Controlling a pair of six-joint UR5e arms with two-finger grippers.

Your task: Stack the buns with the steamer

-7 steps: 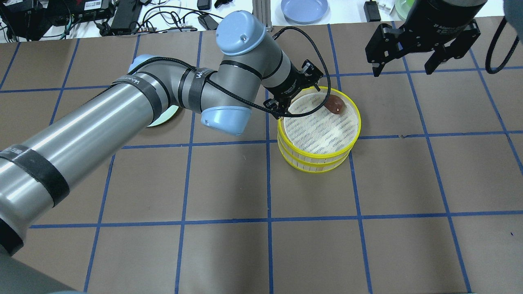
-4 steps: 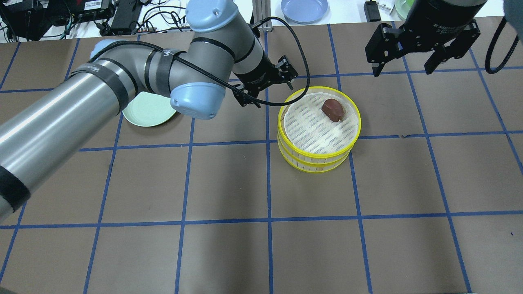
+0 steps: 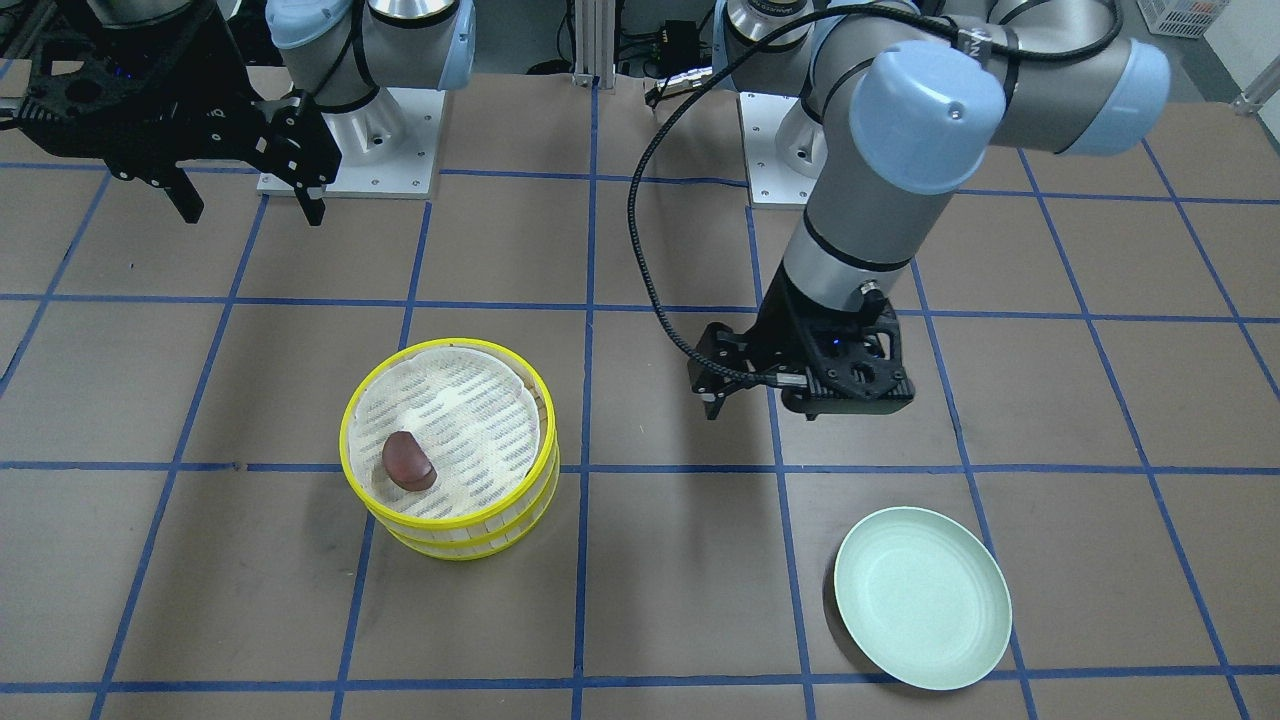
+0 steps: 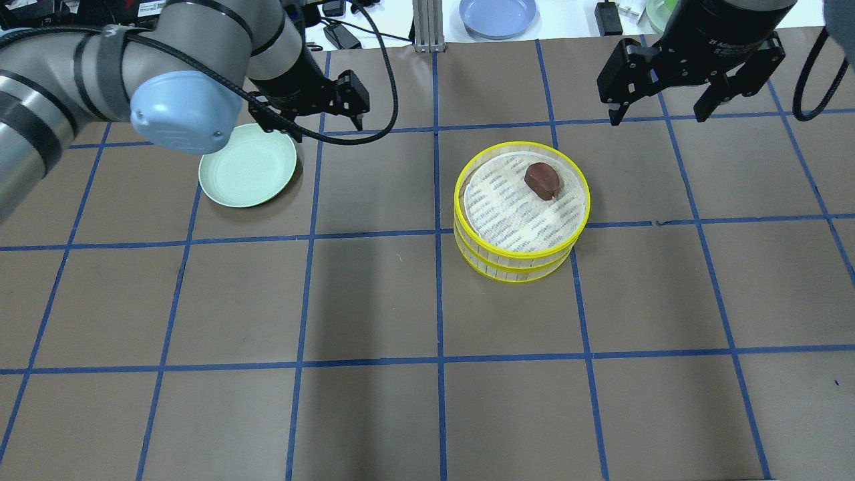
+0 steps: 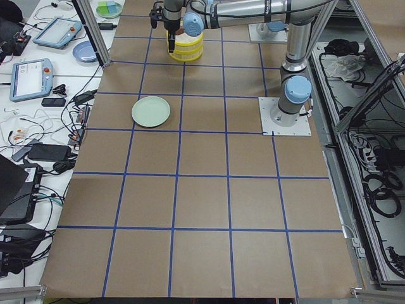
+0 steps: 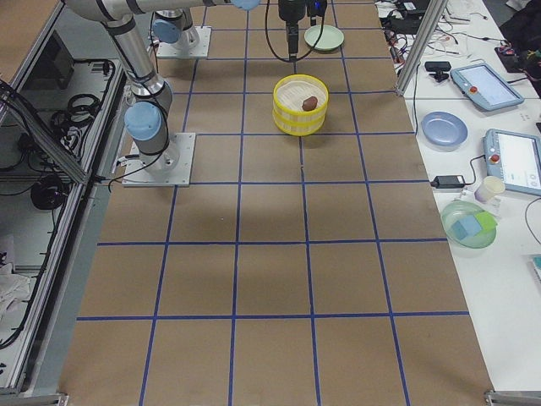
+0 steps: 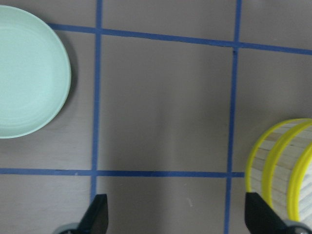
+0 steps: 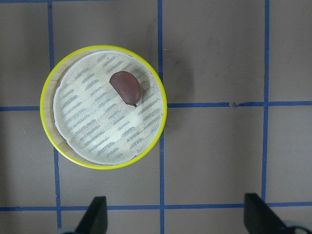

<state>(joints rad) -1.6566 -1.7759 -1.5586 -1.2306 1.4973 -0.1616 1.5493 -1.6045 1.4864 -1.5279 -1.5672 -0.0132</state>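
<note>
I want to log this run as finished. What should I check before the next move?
1. Both tiers of the steamer stacked squarely: ok.
2. The brown bun lies in the top tier: ok.
3. The pale bun in the lower tier: cannot tell, hidden.
4. The left gripper open, empty, apart from the steamer: ok.
5. The right gripper open, empty, apart from the steamer: ok.

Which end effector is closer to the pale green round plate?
Left. The left end effector hovers close beside the pale green plate; the right end effector hangs far off, on the other side of the yellow-rimmed steamer stack.
</note>
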